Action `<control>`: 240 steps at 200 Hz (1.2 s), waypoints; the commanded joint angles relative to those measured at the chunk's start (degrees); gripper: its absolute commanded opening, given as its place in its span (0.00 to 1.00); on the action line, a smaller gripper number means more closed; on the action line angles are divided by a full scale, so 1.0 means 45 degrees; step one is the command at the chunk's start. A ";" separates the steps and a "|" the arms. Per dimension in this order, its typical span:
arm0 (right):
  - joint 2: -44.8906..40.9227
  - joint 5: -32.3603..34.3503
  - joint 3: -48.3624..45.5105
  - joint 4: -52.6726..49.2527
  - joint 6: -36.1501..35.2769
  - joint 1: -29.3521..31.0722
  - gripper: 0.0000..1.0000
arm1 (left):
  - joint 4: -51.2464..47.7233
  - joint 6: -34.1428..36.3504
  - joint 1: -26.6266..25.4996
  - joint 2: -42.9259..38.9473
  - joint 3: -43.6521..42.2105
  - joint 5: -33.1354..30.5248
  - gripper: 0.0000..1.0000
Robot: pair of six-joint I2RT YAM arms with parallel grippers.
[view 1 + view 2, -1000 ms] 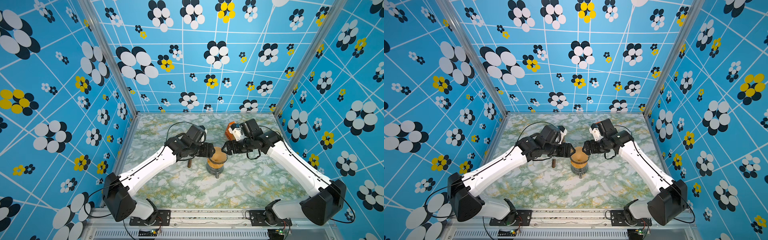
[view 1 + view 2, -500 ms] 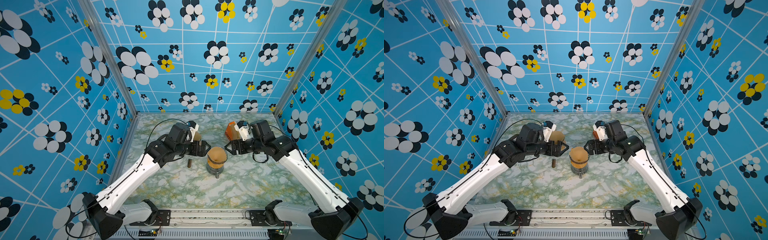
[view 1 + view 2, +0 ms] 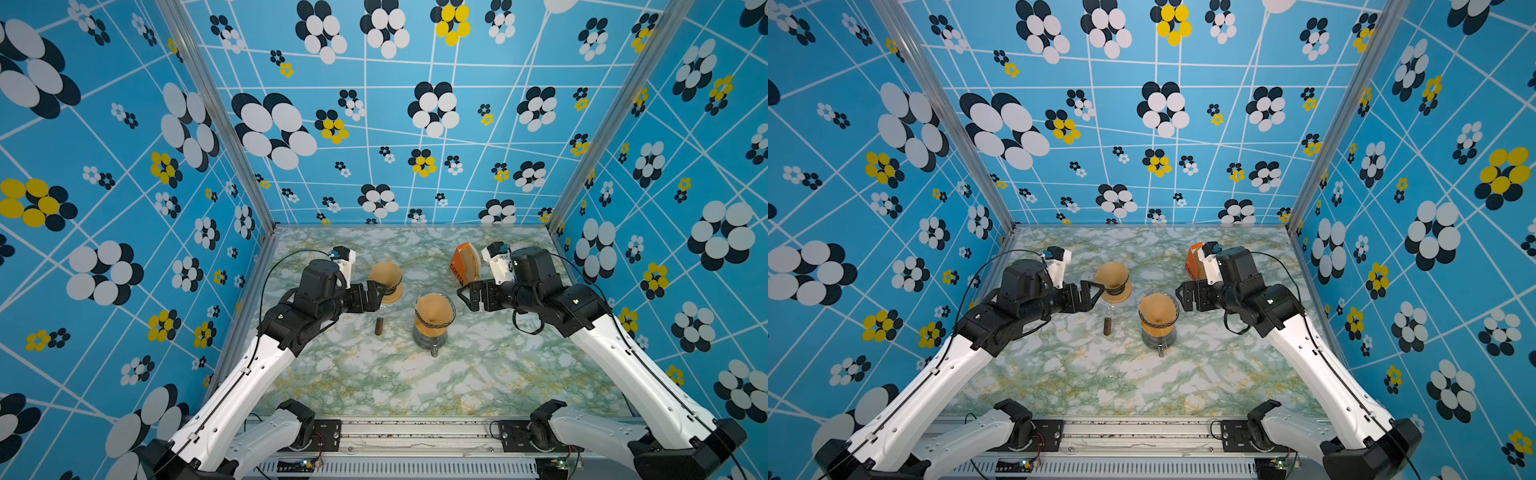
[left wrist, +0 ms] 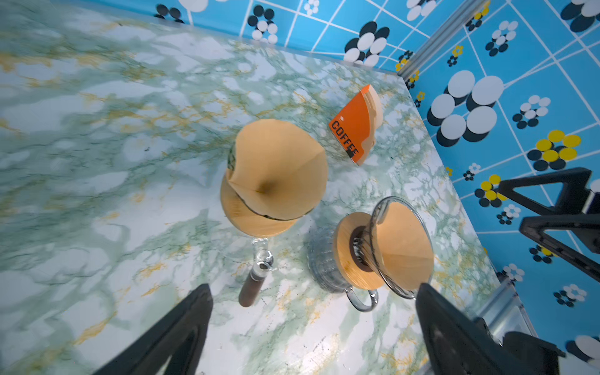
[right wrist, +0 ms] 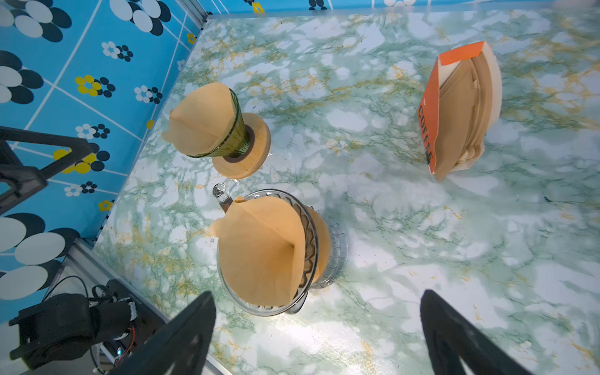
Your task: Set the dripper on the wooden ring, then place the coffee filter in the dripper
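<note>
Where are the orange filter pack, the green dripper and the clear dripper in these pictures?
Filter pack (image 4: 349, 126): left wrist view, on its orange front face.
Green dripper (image 5: 235, 136): right wrist view, on its ribbed green glass wall.
Clear dripper (image 4: 347, 250): left wrist view, on its wooden collar.

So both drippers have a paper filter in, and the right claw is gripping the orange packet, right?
Not quite. The green dripper and clear dripper do hold filters, but the right gripper is open and empty, away from the orange packet, as the right wrist view shows.

Bright, even light, soft shadows — left wrist view motion-blurred
</note>
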 commanded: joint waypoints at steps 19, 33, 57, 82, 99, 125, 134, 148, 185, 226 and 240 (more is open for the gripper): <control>-0.0736 0.2192 -0.0798 0.0882 0.0488 -0.0116 0.99 | 0.0518 0.0958 0.1559 -0.0537 -0.1122 -0.1451 0.99; -0.0965 0.2599 -0.1167 0.1143 0.0566 -0.0145 0.99 | 0.0821 0.0736 0.2086 -0.0796 -0.1660 -0.1647 0.99; -0.1357 0.3107 -0.1774 0.1652 0.0662 -0.0175 0.99 | 0.1454 0.0448 0.2700 -0.1188 -0.2656 -0.2049 0.99; -0.1716 0.3421 -0.2514 0.2239 0.0675 -0.0213 0.99 | 0.1981 0.0775 0.2995 -0.1381 -0.3509 -0.2819 0.99; -0.1972 0.3550 -0.3061 0.2644 0.0533 -0.0214 0.99 | 0.2546 0.1185 0.3005 -0.1615 -0.4102 -0.3257 0.99; -0.2317 0.3936 -0.3852 0.3144 0.0369 -0.0271 0.99 | 0.4301 0.2754 0.3006 -0.2090 -0.5425 -0.3696 0.99; -0.2403 0.3989 -0.4122 0.3320 0.0261 -0.0274 0.99 | 0.5034 0.3185 0.3009 -0.2261 -0.6066 -0.4075 0.99; -0.2483 0.4050 -0.4370 0.3443 0.0141 -0.0292 0.99 | 0.5729 0.3462 0.3011 -0.2415 -0.6624 -0.4852 0.99; -0.2486 0.4758 -0.4845 0.3631 0.0103 -0.0355 0.99 | 0.7274 0.4394 0.3031 -0.1577 -0.7212 -0.5667 0.99; -0.2339 0.5229 -0.5030 0.4071 -0.0396 -0.0512 0.99 | 0.9906 0.5161 0.3036 -0.0315 -0.7817 -0.5326 0.99; -0.2233 0.5324 -0.5213 0.4320 -0.0764 -0.0620 0.99 | 1.0583 0.5465 0.3022 0.0198 -0.7874 -0.5231 0.99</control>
